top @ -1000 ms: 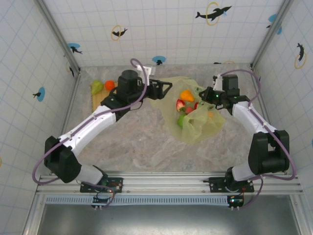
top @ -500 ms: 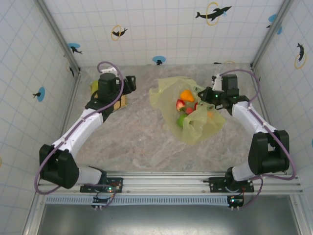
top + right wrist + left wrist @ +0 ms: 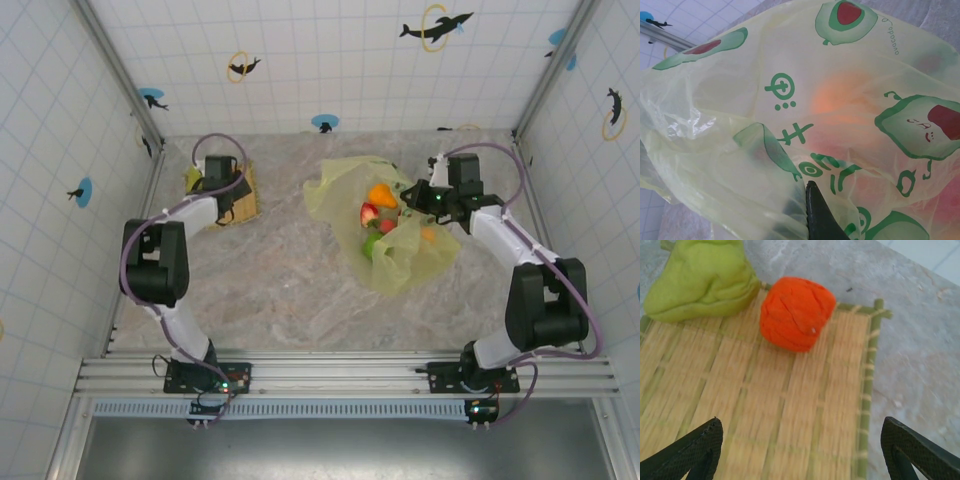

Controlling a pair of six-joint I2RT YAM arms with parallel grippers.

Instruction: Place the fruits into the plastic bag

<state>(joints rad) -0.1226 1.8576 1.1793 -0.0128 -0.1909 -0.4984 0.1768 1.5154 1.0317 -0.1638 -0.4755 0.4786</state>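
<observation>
The plastic bag (image 3: 400, 255) lies at the centre right with its mouth facing left. Inside it I see an orange fruit (image 3: 382, 195), two red fruits (image 3: 369, 213) and a green fruit (image 3: 372, 245). My right gripper (image 3: 412, 200) is shut on the bag's upper rim; the thin printed plastic (image 3: 790, 100) is pinched beside its dark finger (image 3: 820, 217). My left gripper (image 3: 801, 445) hangs open over the tan woven mat (image 3: 765, 405), its jaws wide apart with nothing between them. Just ahead of it on the mat sit an orange fruit (image 3: 797, 312) and a yellow-green pear (image 3: 700, 280).
The mat (image 3: 247, 198) lies at the back left, close to the left wall and the corner post (image 3: 150, 130). Bare marble tabletop (image 3: 290, 280) stretches between the mat and the bag and down to the arm bases.
My left arm has swung from the bag's mouth leftwards to the mat, its gripper open. The right gripper has kept hold of the bag, shifting slightly left.
</observation>
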